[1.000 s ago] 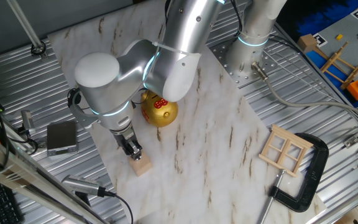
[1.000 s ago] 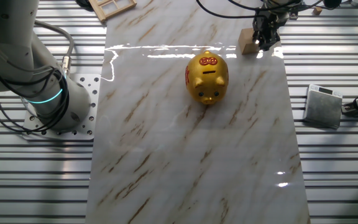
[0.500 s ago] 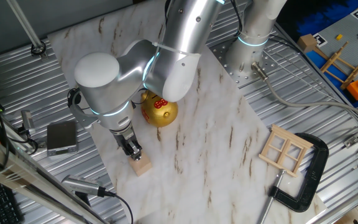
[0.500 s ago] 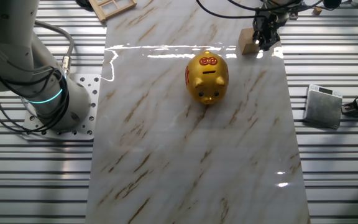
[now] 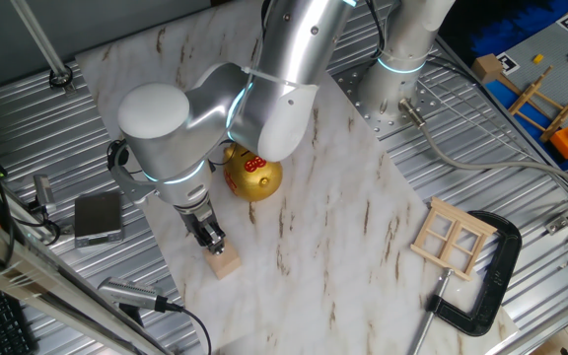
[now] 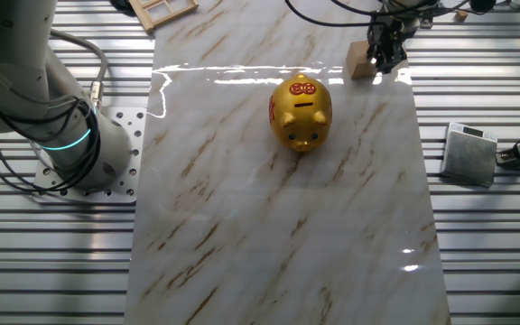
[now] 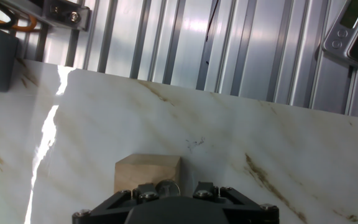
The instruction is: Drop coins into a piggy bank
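The gold piggy bank (image 5: 254,176) (image 6: 301,110) stands upright on the marble slab, red markings and slot on its back. A pale wooden cube (image 5: 225,262) (image 6: 361,60) (image 7: 146,171) sits near the slab's edge, well apart from the bank. My gripper (image 5: 214,244) (image 6: 386,61) (image 7: 168,190) is down at the cube's top. In the hand view a small grey round coin (image 7: 168,185) shows between the finger blocks, just over the cube, with the jaws close against it. The fingertips themselves are hidden by the hand's body.
A grey box (image 5: 98,217) (image 6: 470,153) lies on the ribbed metal table beside the slab. A wooden window frame (image 5: 452,237) and a black C-clamp (image 5: 496,281) lie at the slab's other end. The arm's base (image 6: 79,153) stands beside the slab.
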